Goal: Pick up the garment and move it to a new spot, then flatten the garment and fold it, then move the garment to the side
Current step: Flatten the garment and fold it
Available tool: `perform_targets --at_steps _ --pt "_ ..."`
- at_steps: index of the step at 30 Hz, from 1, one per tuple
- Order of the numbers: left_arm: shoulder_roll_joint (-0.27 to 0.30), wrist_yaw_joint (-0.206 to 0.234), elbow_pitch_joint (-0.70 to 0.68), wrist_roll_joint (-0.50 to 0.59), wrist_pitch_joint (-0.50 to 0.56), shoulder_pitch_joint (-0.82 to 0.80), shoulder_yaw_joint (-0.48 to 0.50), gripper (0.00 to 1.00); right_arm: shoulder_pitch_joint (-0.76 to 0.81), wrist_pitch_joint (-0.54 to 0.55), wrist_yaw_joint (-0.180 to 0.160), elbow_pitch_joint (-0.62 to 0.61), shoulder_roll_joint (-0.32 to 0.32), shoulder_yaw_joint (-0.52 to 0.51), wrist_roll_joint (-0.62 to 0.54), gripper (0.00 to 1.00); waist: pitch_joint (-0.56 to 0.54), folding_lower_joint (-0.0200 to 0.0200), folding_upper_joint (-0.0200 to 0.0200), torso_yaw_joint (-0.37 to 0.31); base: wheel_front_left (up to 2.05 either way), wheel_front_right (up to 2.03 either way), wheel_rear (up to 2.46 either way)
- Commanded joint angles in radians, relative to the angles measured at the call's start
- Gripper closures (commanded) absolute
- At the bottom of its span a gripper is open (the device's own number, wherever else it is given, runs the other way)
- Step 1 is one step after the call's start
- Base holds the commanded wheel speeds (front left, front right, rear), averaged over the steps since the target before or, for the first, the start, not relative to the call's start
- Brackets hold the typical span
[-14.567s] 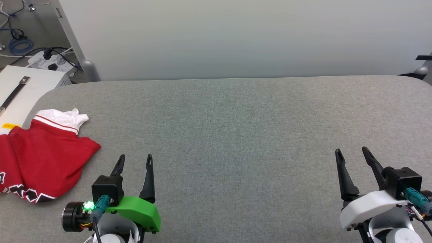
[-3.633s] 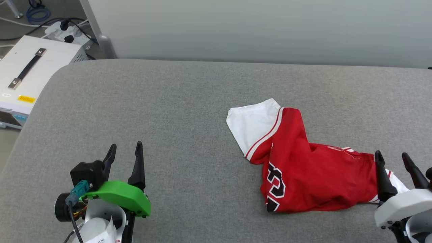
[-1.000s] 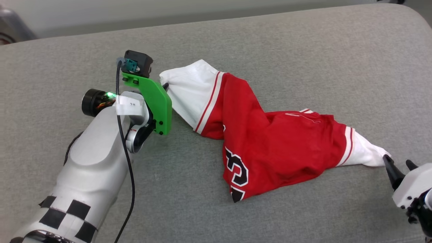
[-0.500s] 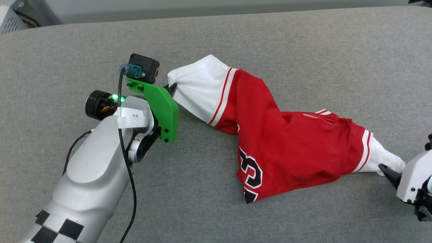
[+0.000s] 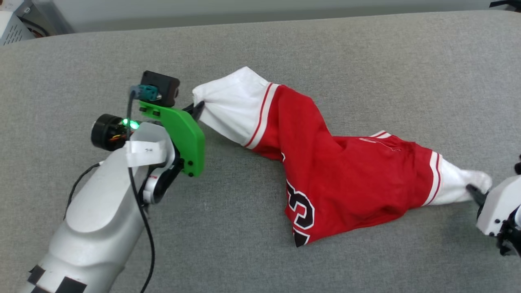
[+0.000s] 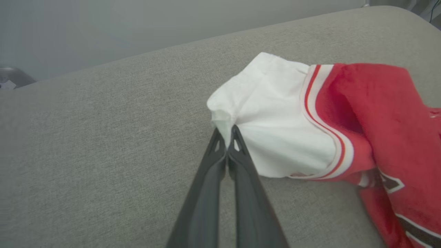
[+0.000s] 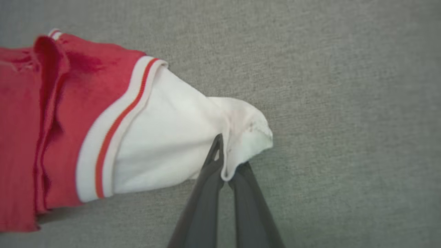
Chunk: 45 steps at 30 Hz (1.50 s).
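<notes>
Garment (image 5: 346, 179) sleeves pinched: left hand (image 5: 198, 108), right hand (image 5: 473, 190).

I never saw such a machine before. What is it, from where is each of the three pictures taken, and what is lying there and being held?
It is a robot with two arms. One picture comes from a camera on its head, looking down at a grey surface. The other two come from cameras on its wrists, each looking along that arm's two dark fingers. On the surface lies the garment, a red and white jersey, twisted, not flat. The left gripper is shut on the edge of one white sleeve. The right gripper is shut on the other sleeve. The jersey is pinched at both ends.
</notes>
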Motion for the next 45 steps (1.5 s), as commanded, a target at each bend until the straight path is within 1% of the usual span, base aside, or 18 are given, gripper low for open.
perform_targets --at_steps 1,4,8,13,18,23,28,29,32,36,38,45 --pt "0.021 0.007 -0.008 -0.011 -0.016 0.018 0.013 1.0 -0.011 -0.034 -0.001 -0.012 -0.002 -0.017 -0.017 1.0 -0.01 0.0 0.0 -0.003 0.0 0.0 0.0" --pt "0.039 0.015 -0.022 -0.011 -0.034 0.031 0.027 1.0 -0.007 -0.076 -0.001 -0.048 -0.003 -0.054 -0.03 1.0 -0.027 0.0 0.0 -0.005 0.0 0.0 0.0" --pt "0.063 0.031 -0.048 -0.013 -0.047 0.051 0.044 1.0 -0.001 -0.102 -0.001 -0.106 -0.001 -0.098 -0.056 1.0 -0.053 0.0 0.0 -0.006 0.0 0.0 0.0" --pt "0.089 0.036 -0.079 0.002 -0.116 0.054 0.069 1.0 -0.02 -0.126 -0.001 -0.207 0.006 -0.136 -0.095 1.0 -0.096 0.0 0.0 -0.006 0.0 0.0 0.0" --pt "0.106 0.018 -0.061 0.007 -0.179 0.015 0.095 1.0 -0.089 -0.104 -0.001 -0.279 0.002 -0.155 -0.146 1.0 -0.147 0.0 0.0 -0.001 0.0 0.0 0.0" --pt "0.101 -0.015 0.008 0.015 -0.241 -0.067 0.109 1.0 -0.186 -0.079 -0.001 -0.283 -0.013 -0.123 -0.174 1.0 -0.18 0.0 0.0 0.01 0.0 0.0 0.0" --pt "0.075 -0.054 0.119 0.025 -0.292 -0.189 0.109 1.0 -0.316 -0.064 -0.001 -0.225 -0.031 -0.06 -0.174 1.0 -0.177 0.0 0.0 0.02 0.0 0.0 0.0" --pt "0.065 -0.075 0.193 0.038 -0.311 -0.275 0.105 1.0 -0.415 -0.069 -0.001 -0.172 -0.036 -0.02 -0.169 1.0 -0.155 0.0 0.0 0.021 0.0 0.0 0.0" --pt "0.059 -0.087 0.279 0.058 -0.337 -0.384 0.105 1.0 -0.551 -0.096 -0.001 -0.1 -0.037 0.02 -0.167 1.0 -0.113 0.0 0.0 0.018 0.0 0.0 0.0" --pt "0.065 -0.089 0.371 0.086 -0.363 -0.522 0.11 1.0 -0.734 -0.157 -0.001 0.001 -0.03 0.045 -0.176 1.0 -0.047 0.0 0.0 0.009 0.0 0.0 0.0" --pt "0.069 -0.081 0.404 0.096 -0.379 -0.595 0.119 1.0 -0.826 -0.198 -0.001 0.052 -0.028 0.051 -0.184 1.0 -0.01 0.0 0.0 0.006 0.0 0.0 0.0" --pt "0.087 -0.06 0.478 0.13 -0.437 -0.821 0.14 1.0 -1.115 -0.306 -0.001 0.224 -0.015 0.06 -0.196 1.0 0.124 0.0 0.0 -0.006 0.0 0.0 0.0"
